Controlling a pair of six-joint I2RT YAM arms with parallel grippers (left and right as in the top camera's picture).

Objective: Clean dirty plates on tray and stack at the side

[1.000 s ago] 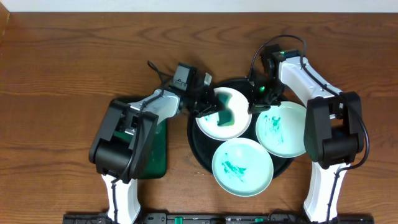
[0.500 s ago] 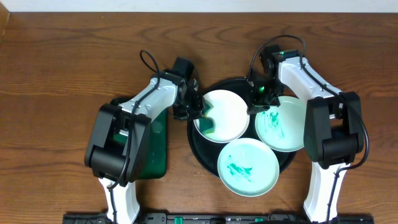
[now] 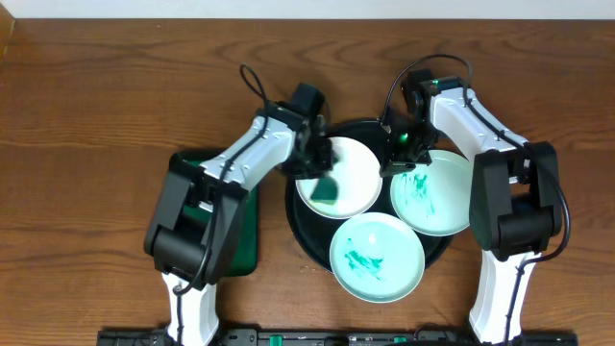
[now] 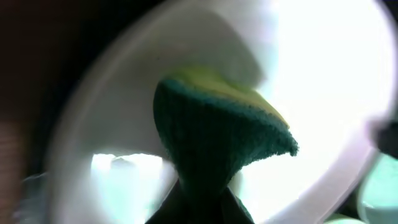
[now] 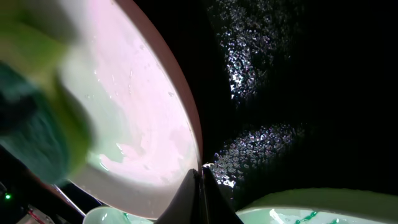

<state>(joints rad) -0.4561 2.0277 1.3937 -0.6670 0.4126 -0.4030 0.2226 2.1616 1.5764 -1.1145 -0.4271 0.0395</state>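
The round black tray (image 3: 306,226) holds three plates. On the upper-left plate (image 3: 354,173) lies a green-and-yellow sponge (image 3: 325,188), with my left gripper (image 3: 315,165) shut on it. In the left wrist view the sponge (image 4: 217,134) presses on that white plate (image 4: 323,81). My right gripper (image 3: 398,154) is shut, its tips (image 5: 200,177) touching the right rim of the same plate (image 5: 130,106) over the wet tray (image 5: 298,74). The right plate (image 3: 434,197) and the front plate (image 3: 377,258) carry teal smears.
A green rectangular tray (image 3: 242,226) lies on the wooden table left of the black tray, partly under my left arm. The right plate hangs over the black tray's right rim. Both arm bases stand at the table's front edge.
My left gripper has swept the sponge from the plate's middle to its left part, and the left arm has swung. The plates have shifted a little. The right arm has stayed put.
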